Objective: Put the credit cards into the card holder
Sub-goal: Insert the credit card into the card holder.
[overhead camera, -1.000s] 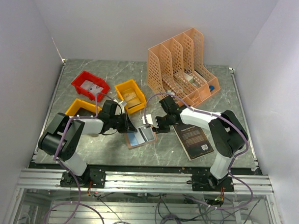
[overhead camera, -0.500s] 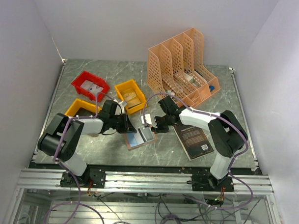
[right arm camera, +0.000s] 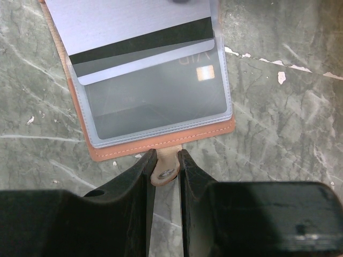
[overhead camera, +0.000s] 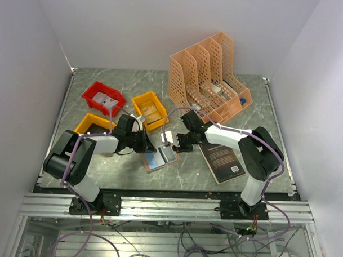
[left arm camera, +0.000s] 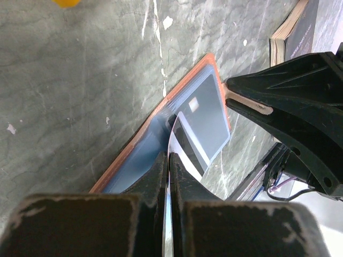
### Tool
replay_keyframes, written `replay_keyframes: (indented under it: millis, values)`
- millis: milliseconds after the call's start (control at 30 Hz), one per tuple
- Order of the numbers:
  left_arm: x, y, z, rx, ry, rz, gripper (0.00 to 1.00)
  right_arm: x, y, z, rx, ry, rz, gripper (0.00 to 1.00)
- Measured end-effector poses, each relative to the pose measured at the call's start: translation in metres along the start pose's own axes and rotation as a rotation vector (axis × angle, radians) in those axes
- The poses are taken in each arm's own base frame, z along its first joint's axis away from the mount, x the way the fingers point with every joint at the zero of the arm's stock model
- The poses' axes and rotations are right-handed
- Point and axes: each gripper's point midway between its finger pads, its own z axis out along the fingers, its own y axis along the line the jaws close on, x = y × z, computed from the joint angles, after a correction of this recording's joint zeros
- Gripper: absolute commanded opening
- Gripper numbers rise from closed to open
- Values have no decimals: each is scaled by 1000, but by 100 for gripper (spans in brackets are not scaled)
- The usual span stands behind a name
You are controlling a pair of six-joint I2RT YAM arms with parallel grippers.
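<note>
Faintly, "VIP" on credit card (right arm camera: 155,93).

Table (overhead camera: 124,177) was a dark green marble-look slab, boxed in by plain white walls (overhead camera: 164,27), with aluminium rails (overhead camera: 168,209) along its near edge.

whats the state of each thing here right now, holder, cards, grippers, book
card holder: open, lying flat
striped card: partway into the clear pocket
chip card: fully inside that pocket
left gripper: shut on the striped card
right gripper: shut on the card holder's tab
book: closed, lying flat
</note>
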Motion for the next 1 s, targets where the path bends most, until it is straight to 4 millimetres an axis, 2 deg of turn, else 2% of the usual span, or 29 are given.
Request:
replay_keyframes:
  millis: [533, 800, 1000]
  values:
    - [1, 0, 3, 3, 5, -2, 9, -6, 0, 4, 8, 7, -23, 23]
    - [2, 0, 4, -1, 4, -3, 16, -7, -4, 4, 31, 24, -28, 40]
    - [2, 2, 5, -9, 1, 1, 20, -10, -7, -5, 48, 15, -19, 45]
